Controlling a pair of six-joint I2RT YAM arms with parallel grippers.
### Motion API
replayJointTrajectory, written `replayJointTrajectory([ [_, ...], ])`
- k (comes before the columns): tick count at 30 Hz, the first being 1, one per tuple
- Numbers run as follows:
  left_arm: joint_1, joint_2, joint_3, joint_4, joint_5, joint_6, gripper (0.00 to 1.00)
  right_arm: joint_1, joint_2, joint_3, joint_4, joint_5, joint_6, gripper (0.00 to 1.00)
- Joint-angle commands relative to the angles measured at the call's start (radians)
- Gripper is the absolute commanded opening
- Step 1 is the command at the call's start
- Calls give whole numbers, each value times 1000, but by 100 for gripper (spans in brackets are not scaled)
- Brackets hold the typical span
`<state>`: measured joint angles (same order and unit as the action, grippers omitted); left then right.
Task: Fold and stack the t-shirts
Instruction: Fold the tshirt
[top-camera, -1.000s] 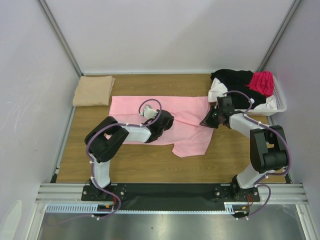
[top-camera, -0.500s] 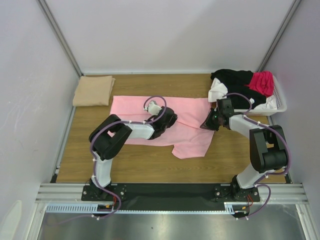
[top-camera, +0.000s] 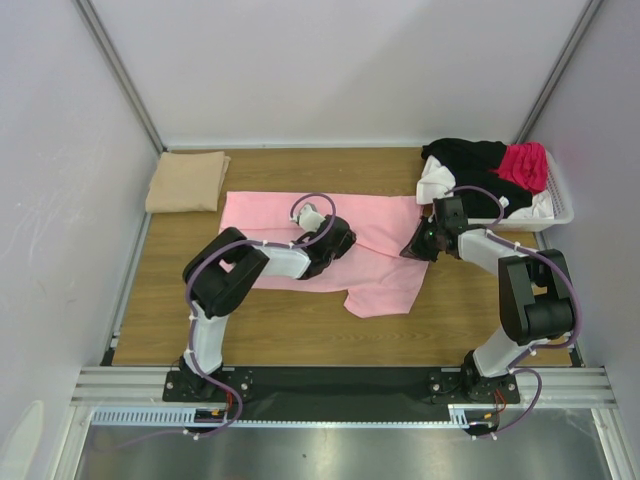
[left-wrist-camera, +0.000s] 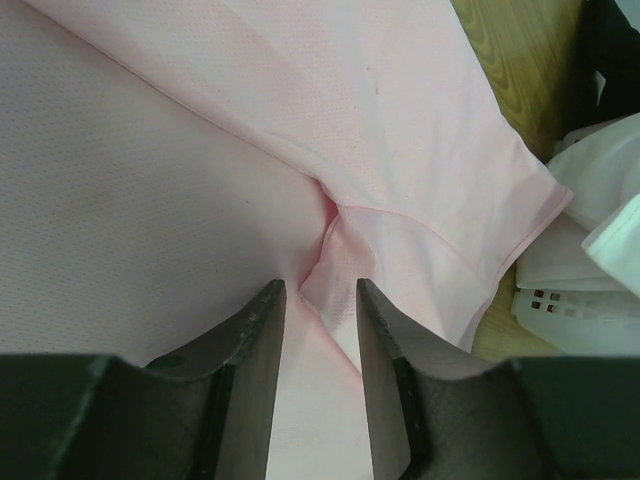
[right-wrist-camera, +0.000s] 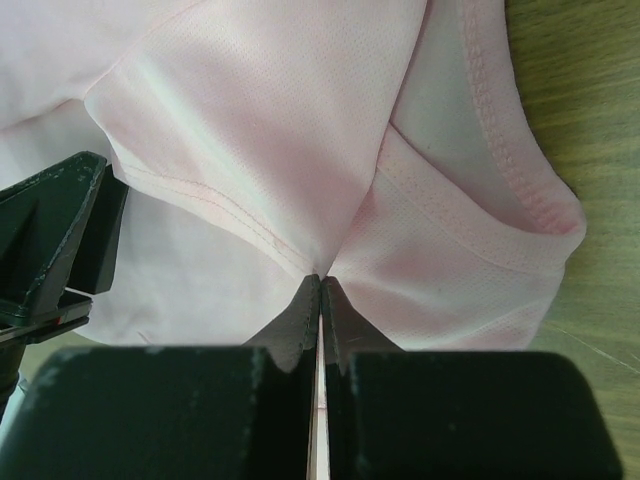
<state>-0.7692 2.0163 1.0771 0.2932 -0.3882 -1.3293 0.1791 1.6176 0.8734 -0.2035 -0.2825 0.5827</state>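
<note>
The light pink t-shirt (top-camera: 380, 222) lies spread across the middle of the table, one part hanging toward the near edge. My left gripper (top-camera: 345, 238) rests on its middle. In the left wrist view its jaws (left-wrist-camera: 318, 285) stand apart around a raised crease of pink cloth (left-wrist-camera: 150, 200) without pinching it. My right gripper (top-camera: 410, 246) is at the shirt's right edge, shut on a pinch of pink fabric (right-wrist-camera: 270, 120) at its tips (right-wrist-camera: 320, 278), close to the ribbed collar (right-wrist-camera: 510, 170). A folded tan t-shirt (top-camera: 187, 181) lies at the far left.
A white plastic basket (top-camera: 560, 205) at the far right holds black (top-camera: 465, 155), magenta (top-camera: 525, 165) and white (top-camera: 435, 185) shirts, and its corner (left-wrist-camera: 560, 310) shows in the left wrist view. Grey walls enclose the wooden table (top-camera: 280, 320) on three sides.
My left gripper has slid a little right and away over the pink shirt, and its jaws have widened. The right gripper has stayed shut on the shirt's edge.
</note>
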Motion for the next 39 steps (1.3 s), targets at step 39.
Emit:
replayJointTrajectory([
  [39, -2, -82, -14, -60, -12, -31, 0, -6, 18, 26, -4, -9, -7, 0],
])
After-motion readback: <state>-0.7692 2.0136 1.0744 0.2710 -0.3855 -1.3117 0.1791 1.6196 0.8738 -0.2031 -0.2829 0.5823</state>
